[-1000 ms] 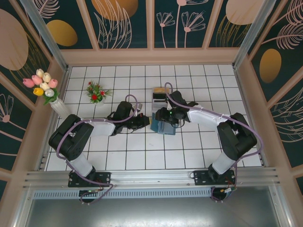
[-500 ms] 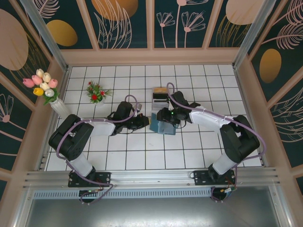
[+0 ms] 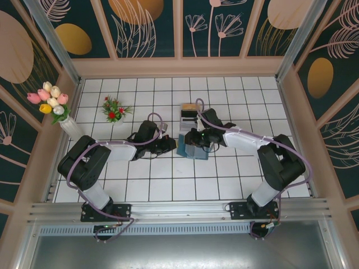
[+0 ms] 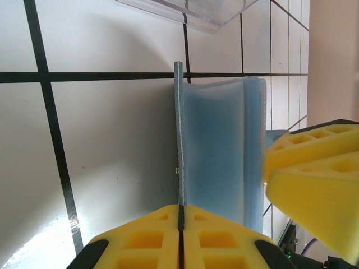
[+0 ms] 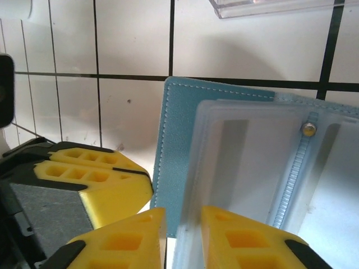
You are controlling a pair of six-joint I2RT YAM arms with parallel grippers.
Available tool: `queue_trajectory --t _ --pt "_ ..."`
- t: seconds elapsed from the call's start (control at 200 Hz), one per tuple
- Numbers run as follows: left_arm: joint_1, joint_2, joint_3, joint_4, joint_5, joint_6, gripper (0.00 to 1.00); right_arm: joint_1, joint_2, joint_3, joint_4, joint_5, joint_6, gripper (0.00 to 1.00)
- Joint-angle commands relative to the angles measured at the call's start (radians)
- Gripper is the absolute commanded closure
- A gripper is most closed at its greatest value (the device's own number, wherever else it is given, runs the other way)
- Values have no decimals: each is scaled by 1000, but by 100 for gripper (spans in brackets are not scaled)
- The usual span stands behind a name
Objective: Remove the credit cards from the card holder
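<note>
The card holder is sitting opened mid-table on the white tiles, its teal cover outermost and pale translucent sleeves inside, one carrying a ribbed strip with a metal stud; both my arms are reaching inward to it, forearms stretched toward each other; my left gripper is pinching the cover's thin edge, pads pressed together on it; my right gripper is straddling the sleeves' edge, jaws narrowly apart, and I cannot tell whether they are biting; a clear stand is sitting just beyond.
</note>
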Motion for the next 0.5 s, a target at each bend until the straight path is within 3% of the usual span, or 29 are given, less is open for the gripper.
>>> queue_trajectory --t 0.0,0.195,0.495 --pt "-5 1 19 -6 7 20 90 1 26 -8 18 -20 -17 81" --pt "-5 3 16 -3 7 19 90 4 32 -3 2 7 -22 73" --pt "-4 3 20 -9 0 18 90 5 43 12 -67 89 -29 77"
